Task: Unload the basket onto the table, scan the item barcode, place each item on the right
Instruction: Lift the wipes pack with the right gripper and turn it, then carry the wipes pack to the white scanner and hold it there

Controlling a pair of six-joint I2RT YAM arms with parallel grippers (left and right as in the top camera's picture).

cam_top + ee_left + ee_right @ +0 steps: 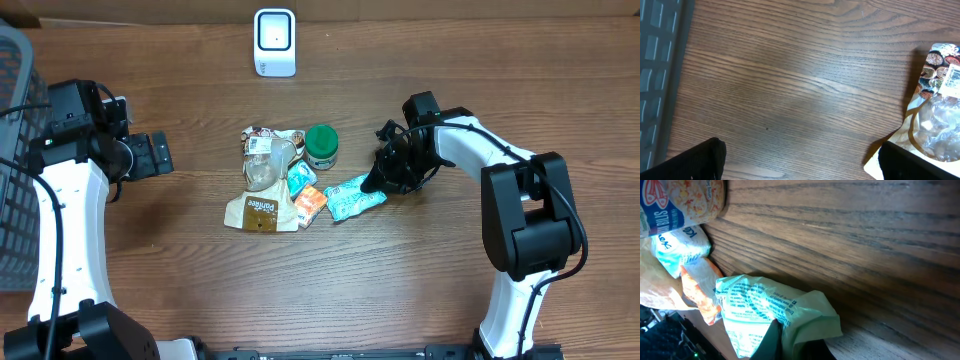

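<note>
Though crumpled, glossy mint-green packet [765, 305]

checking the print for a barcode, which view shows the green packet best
Right wrist: the green packet sits close up, its printed text visible. Overhead shows it small, at the right tool. Left wrist doesn't show it.
</note>
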